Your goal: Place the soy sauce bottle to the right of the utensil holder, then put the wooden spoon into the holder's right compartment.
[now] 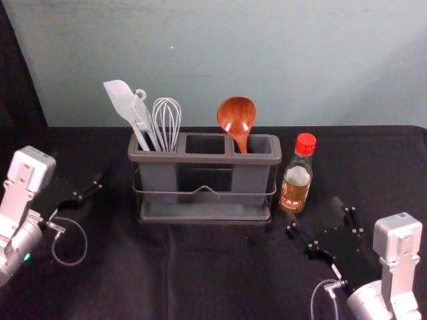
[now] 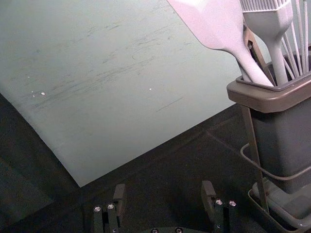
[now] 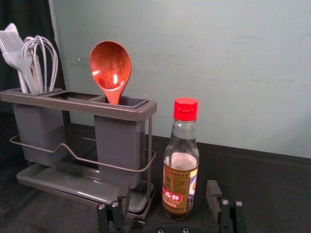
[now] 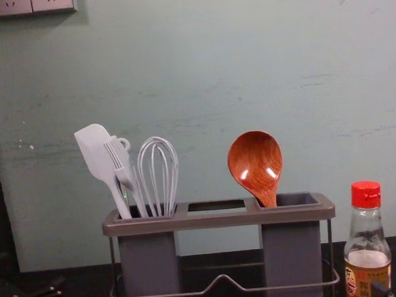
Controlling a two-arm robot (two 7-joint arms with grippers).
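Note:
The utensil holder (image 1: 205,159) stands mid-table, with the wooden spoon (image 1: 237,119) upright in its right compartment, bowl up. Just right of the holder, a small gap away, the soy sauce bottle (image 1: 297,175) with its red cap stands upright. My right gripper (image 1: 321,221) is open in front of and to the right of the bottle; in the right wrist view the bottle (image 3: 181,165) appears beyond the spread fingers of the right gripper (image 3: 169,201). My left gripper (image 1: 79,193) is to the left of the holder, open with nothing held, as the left wrist view shows the left gripper (image 2: 164,201).
A white spatula (image 4: 101,159), a brush (image 4: 123,168) and a whisk (image 4: 159,173) stand in the holder's left compartment. A pale wall (image 1: 267,60) rises behind the black-covered table (image 1: 207,273).

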